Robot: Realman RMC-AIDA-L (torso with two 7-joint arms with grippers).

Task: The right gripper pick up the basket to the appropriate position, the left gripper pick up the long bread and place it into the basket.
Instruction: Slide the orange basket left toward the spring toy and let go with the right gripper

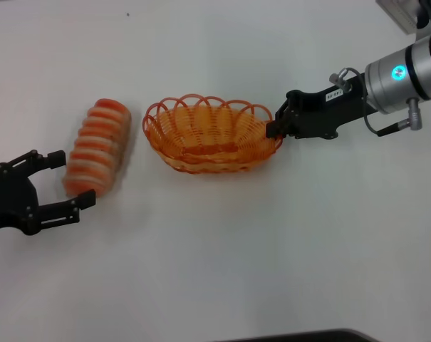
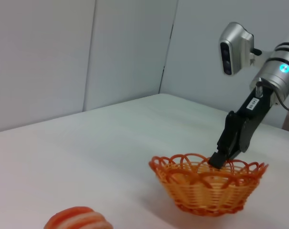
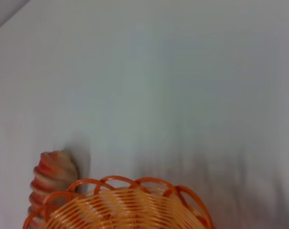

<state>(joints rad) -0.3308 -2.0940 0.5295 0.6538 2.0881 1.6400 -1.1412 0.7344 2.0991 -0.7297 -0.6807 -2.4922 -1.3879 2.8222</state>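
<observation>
I've got the right pincer point(image 1: 276, 128) clamped on the basket point(image 1: 211, 135) rim, steadying it mid-tabletop point(image 1: 272, 249); my left pincer point(image 1: 58, 182) is wide open, straddling the long bread point(image 1: 97, 146) end just beside the basket.

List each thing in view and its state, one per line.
basket: upright on the table, empty, rim gripped at one end.
long bread: lying on the table, beside the basket, not held.
right gripper: shut on the basket rim.
left gripper: jaws open, by the bread's near end.
</observation>
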